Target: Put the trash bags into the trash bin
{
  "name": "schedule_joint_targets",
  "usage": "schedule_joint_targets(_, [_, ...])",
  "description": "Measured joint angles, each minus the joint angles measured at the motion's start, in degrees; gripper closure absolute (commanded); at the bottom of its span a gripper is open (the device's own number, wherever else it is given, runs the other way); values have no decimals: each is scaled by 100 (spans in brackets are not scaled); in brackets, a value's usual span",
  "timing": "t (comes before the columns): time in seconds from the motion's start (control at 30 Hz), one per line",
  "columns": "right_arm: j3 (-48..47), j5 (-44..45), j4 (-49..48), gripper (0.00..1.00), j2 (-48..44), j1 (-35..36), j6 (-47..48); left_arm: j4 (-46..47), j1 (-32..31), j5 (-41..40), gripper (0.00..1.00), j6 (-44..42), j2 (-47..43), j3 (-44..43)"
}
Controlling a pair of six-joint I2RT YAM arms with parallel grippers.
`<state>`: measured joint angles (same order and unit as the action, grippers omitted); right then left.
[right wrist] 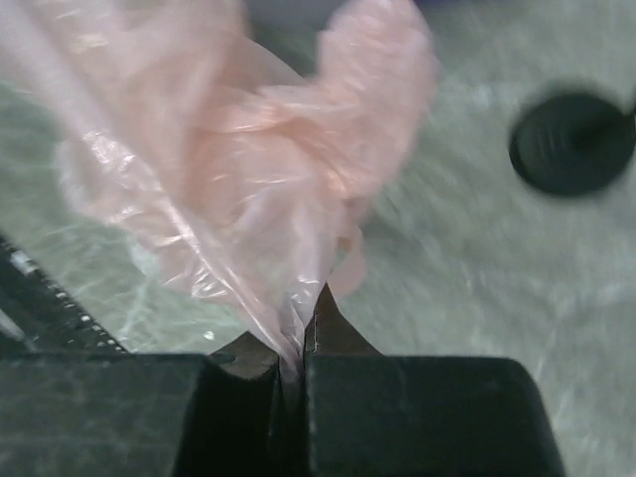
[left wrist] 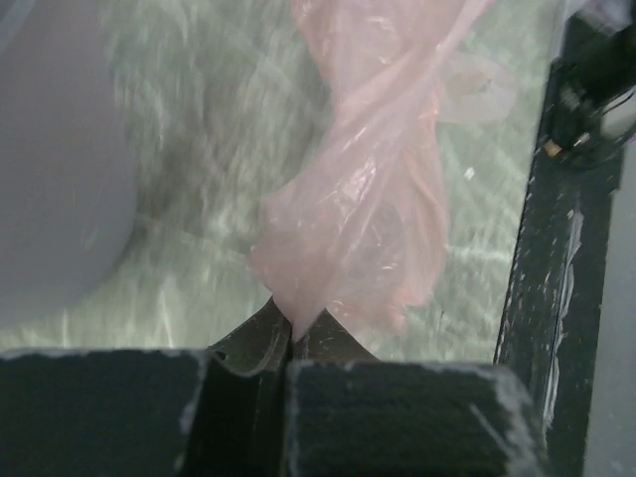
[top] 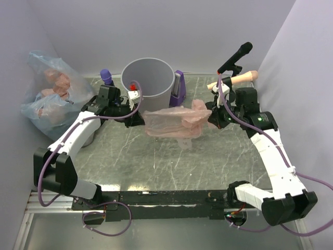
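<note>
Both arms have the pink trash bag (top: pixel 174 124) stretched between them mid-frame. The left gripper (top: pixel 138 120) is pinched tight on its left end and the right gripper (top: pixel 212 119) is clamped on the right end. The grey trash bin (top: pixel 156 91) sits just behind the bag at top center, with a small purple box (top: pixel 178 88) right beside it and a clear bluish bag (top: pixel 47 94) of pinkish stuff in the upper left.

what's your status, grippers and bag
Left gripper shut on pink bag, right gripper shut on its other end. Bag stretched between them, in front of bin, not in yet. Purple box beside bin.
</note>
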<state>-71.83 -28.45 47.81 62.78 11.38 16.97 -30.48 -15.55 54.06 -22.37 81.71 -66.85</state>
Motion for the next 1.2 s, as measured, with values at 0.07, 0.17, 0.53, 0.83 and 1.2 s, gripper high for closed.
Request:
schedule_joint_targets(0.07, [221,459,28,100,74,-79,-214,-332,-2,-258,99,-85,173,-127])
schedule_joint_targets(0.17, [407,754,114,100,133,-142,-496,-782,-20,-463,99,-15,540,-431])
schedule_joint_targets(0.53, [-5130,487,-278,100,2210,-162,-673,420,-151,-52,99,2159,1670,-5278])
schedule_joint_targets(0.83, [-1657,1646,-3862,100,-487,450,627,3556,-1687,-2028,99,391,-468,-3230])
schedule_joint_targets(1.2, [1517,-179,116,100,-1858,505,481,-890,-1873,-2616,99,-2177,-55,-175])
